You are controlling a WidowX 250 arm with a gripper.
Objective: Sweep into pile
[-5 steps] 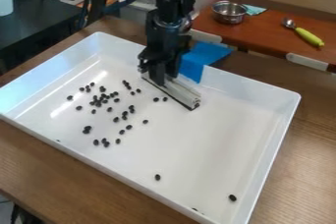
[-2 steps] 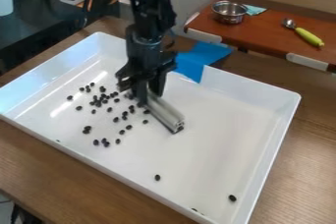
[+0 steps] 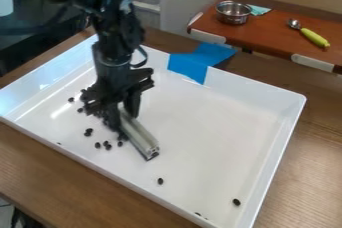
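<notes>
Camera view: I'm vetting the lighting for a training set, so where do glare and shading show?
Camera view: pale glare on the white tray's left wall, plus a bright streak on its floor left of the robot arm; the arm itself is so dark that its parts blend together; small bright highlights on the steel bowl.

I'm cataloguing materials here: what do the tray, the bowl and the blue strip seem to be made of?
Tray: probably glossy plastic, given its smooth white sheen.
Bowl: shiny metal, likely steel, from silvery reflections.
Blue strip: likely matte tape, folding over the rim.
</notes>
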